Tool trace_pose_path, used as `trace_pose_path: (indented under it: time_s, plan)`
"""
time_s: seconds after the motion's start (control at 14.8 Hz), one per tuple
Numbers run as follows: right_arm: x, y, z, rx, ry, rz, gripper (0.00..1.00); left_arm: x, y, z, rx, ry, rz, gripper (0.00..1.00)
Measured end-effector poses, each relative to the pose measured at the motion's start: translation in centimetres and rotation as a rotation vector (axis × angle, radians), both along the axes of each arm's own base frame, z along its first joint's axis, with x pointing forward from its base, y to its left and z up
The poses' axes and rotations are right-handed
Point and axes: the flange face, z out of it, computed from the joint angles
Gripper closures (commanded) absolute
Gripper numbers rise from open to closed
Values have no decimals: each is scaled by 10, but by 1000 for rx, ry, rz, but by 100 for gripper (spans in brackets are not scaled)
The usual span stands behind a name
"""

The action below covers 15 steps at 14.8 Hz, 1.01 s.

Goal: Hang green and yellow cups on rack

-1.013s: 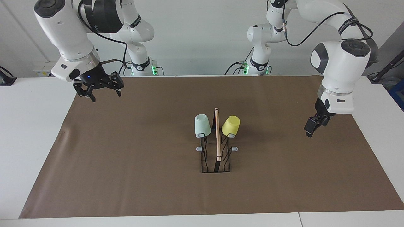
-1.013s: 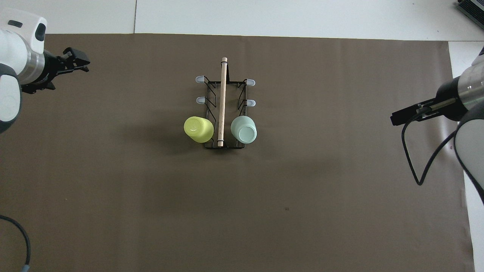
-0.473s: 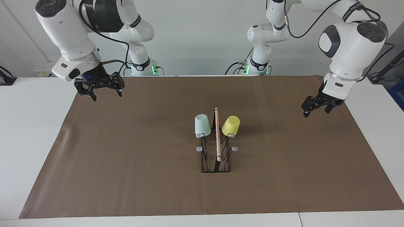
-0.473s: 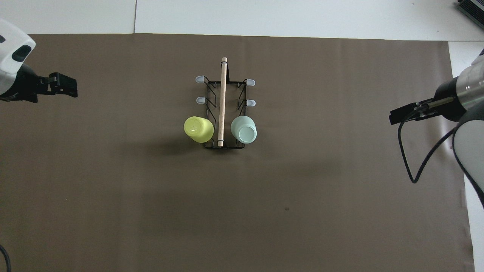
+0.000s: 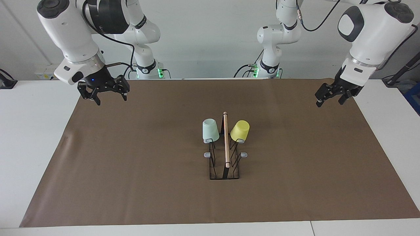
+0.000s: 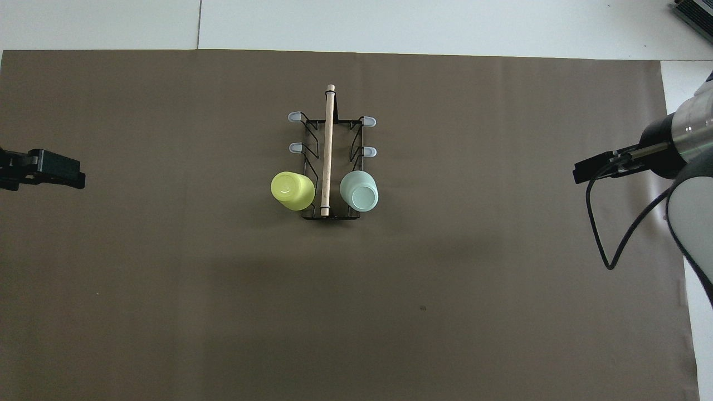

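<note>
A brown mat (image 5: 131, 170) covers the table (image 5: 32, 137). At its middle stands the rack (image 5: 225, 164), its wooden rod (image 6: 327, 150) on top. The green cup (image 5: 210, 130) and yellow cup (image 5: 240, 130) hang upside down on the prongs nearest the robots. The right gripper (image 5: 106, 93) and left gripper (image 5: 329, 97) hover open and empty over the mat's ends. Both views show the cup bottoms.

Both cups (image 5: 210, 130) hang on the rack (image 5: 224, 170).
</note>
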Motion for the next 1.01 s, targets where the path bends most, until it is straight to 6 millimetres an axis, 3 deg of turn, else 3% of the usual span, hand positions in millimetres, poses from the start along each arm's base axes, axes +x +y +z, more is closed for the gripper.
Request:
trace_pose_path:
  time_s: [0.2, 0.61, 1.01]
  plan:
    - [0, 4, 0, 0, 0, 5, 0, -11, 3, 7, 5, 18, -14, 0]
    - [0, 2, 0, 0, 0, 1, 0, -20, -6, -34, 9, 27, -33, 0]
    - [0, 4, 2, 0, -2, 4, 0, -25, 3, -31, 8, 23, -16, 0]
